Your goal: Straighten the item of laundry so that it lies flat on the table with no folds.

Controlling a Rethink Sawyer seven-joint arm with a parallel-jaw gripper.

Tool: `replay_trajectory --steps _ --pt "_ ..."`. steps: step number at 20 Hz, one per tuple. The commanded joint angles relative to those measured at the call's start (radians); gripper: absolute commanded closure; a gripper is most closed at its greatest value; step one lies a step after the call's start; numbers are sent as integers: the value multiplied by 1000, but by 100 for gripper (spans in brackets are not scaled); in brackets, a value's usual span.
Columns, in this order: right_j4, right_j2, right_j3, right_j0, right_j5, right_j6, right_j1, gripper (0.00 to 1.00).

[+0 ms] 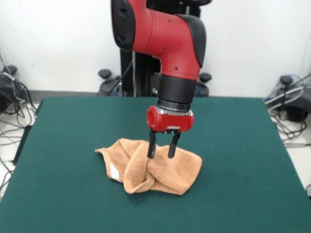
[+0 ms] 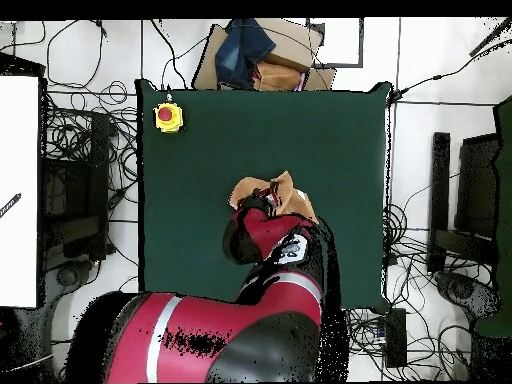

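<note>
While end effector [image 1: 161, 151] hovers open above crumpled towel [image 1: 150, 166], towel's long axis crosses table [image 1: 243, 160] sideways

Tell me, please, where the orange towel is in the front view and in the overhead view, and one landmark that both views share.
Front view: the towel lies bunched at the middle of the green table, under the open end effector.
Overhead view: the towel shows near the table's centre, partly hidden by the red arm.
Shared landmark: the red arm directly above the towel.

towel [image 1: 150, 166] mid table [image 1: 243, 145], pincer [image 1: 161, 151] above, label [image 1: 114, 172] at towel's left
</note>
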Motion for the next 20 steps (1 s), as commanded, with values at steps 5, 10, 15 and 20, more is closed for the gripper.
replay_trajectory --steps 5,10,15,20 --pt "-66 -12 -64 5 6 67 -3 0" --pt "-76 -41 -77 11 17 58 -6 0" --pt "-66 -24 -80 0 -1 86 28 0" --pt "-47 -27 -71 1 -24 107 49 0"
